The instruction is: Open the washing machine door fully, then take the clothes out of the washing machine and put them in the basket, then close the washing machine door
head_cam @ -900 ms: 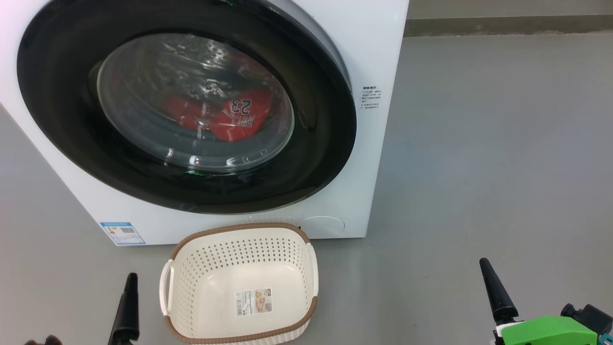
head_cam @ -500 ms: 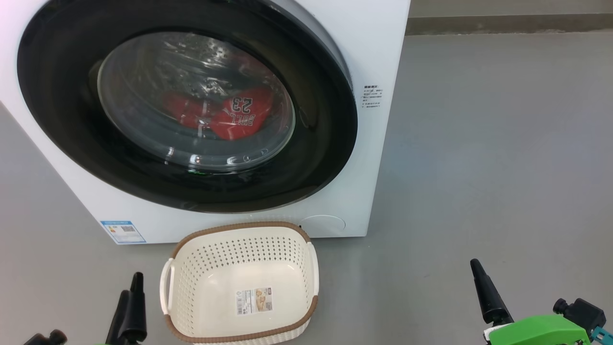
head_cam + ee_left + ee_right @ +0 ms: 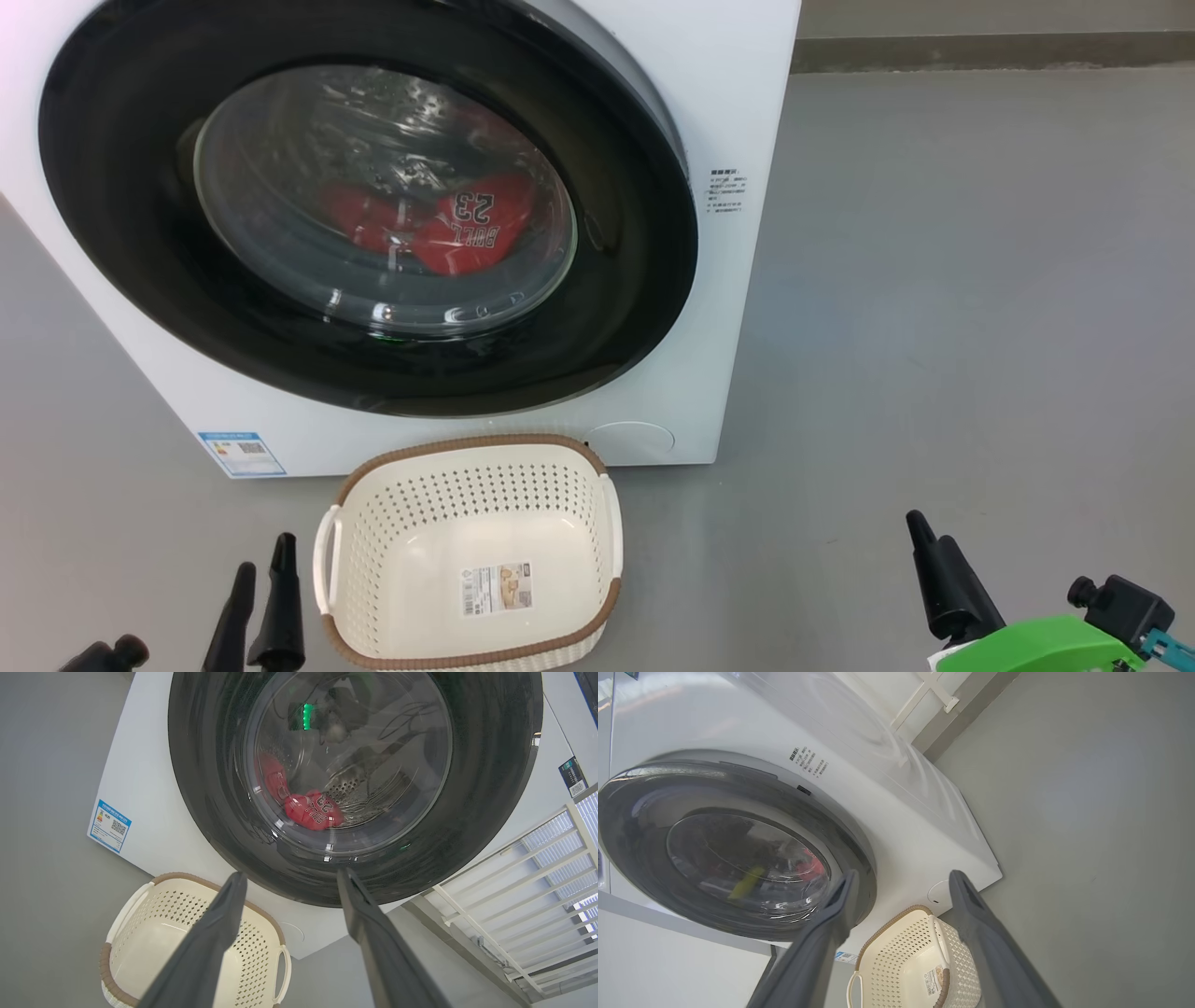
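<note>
Low on the grey floor [image 3: 934,327], right in front of the washing machine [image 3: 738,308], sits the basket [image 3: 471,446]: cream, perforated, brown rim, white side handles, upright, w/ only a paper label [image 3: 496,588] on its bottom. Its far rim is just beside the machine's front, below the door; can't tell if they touch.

Washing machine door [image 3: 616,280] lies against the front of the machine, wide black rim round a bulging glass window. Can't tell if it's latched. Thru the glass: the clothes [image 3: 467,233], red w/ white trim, heaped at the bottom of the steel drum, "BULL 23" lettering showing (upside down from the head cam).

Left gripper [image 3: 290,873]: two dark fingers spread well apart, nothing btwn them, touching nothing. It hangs near the basket's left handle & points toward the lower edge of the door.

Right gripper [image 3: 903,873]: fingers also apart & empty, well off to the right of the basket, over bare floor. Green housing [image 3: 1036,644] sits at its wrist.

Other bits: blue label [image 3: 241,453] low on the machine's front at left, round flap [image 3: 632,441] low at right, small black print [image 3: 724,191] beside the door's right edge.
</note>
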